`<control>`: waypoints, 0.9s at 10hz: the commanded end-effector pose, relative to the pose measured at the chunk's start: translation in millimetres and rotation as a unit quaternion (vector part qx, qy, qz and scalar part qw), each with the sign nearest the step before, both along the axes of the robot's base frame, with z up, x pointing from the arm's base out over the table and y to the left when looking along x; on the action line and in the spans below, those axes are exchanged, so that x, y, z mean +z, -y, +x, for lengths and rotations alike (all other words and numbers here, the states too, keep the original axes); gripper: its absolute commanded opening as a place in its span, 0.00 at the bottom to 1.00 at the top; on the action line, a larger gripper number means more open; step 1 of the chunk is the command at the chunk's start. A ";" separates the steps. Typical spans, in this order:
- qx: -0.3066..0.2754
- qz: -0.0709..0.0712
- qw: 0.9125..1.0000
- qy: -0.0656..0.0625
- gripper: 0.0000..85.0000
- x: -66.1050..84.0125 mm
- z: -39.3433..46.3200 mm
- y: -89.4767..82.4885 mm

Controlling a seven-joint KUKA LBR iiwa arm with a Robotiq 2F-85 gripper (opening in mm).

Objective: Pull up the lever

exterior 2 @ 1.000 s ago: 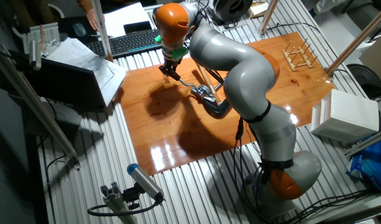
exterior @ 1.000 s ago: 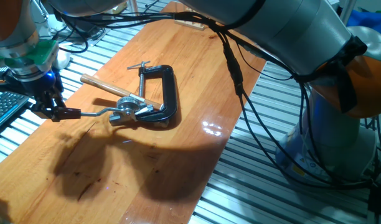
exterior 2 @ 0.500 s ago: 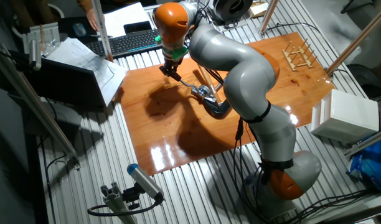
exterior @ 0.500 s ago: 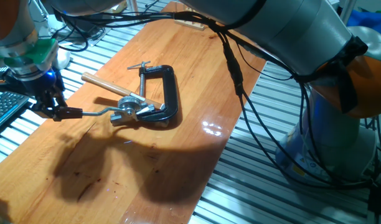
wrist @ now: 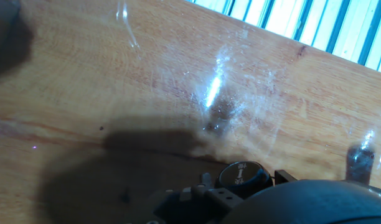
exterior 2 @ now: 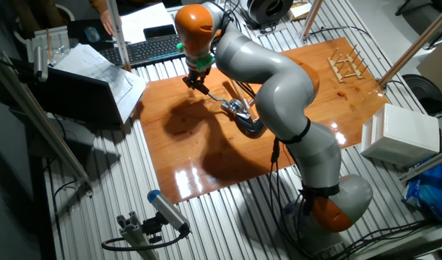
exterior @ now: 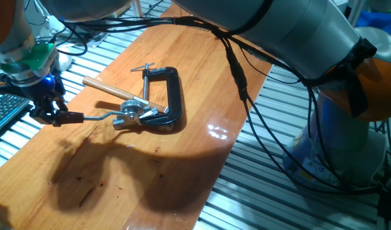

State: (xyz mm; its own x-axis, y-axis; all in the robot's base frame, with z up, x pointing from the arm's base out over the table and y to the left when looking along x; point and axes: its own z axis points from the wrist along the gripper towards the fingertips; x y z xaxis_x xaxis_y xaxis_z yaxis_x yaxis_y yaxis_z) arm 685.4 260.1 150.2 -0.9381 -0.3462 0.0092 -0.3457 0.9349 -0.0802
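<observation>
At the knob end of the lever (exterior: 93, 117), the gripper (exterior: 53, 115) sits at the near-left edge of the wooden counter (exterior: 183, 51), its dark jaws half open at the tip so that the knob itself is in plain sight. From there the thin silver arm of the lever runs right, kinks, and meets a small silver hub (exterior: 131, 112) that lies against the lower end of a black C-clamp (exterior: 172, 96). The clamp lies flat on the counter, its threaded rod (exterior: 145, 83) pointing away toward a small crossbar. A pale wooden-handled hammer (exterior: 106, 87) lies slanted behind the hub, its handle passing under the rod. In the other fixed view the gripper (exterior 2: 194, 78) hangs below an orange wrist joint, with the lever (exterior 2: 215, 94) leading down to the clamp (exterior 2: 250, 127), and a small wooden rack (exterior 2: 347, 65) stands at the far end of the board. No containers show on the counter. The hand view is blurred, showing mostly glossy wood (wrist: 178, 81) and dark shadow.
</observation>
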 end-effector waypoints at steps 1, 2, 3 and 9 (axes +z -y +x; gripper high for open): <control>-0.002 -0.002 1.000 -0.002 0.60 -0.4 0.2 -0.2; -0.004 0.000 1.000 -0.004 0.60 -0.7 0.4 0.3; -0.004 0.002 1.000 -0.004 0.60 1.5 -2.1 3.1; 0.010 0.001 1.000 0.001 0.40 -0.8 -21.8 22.5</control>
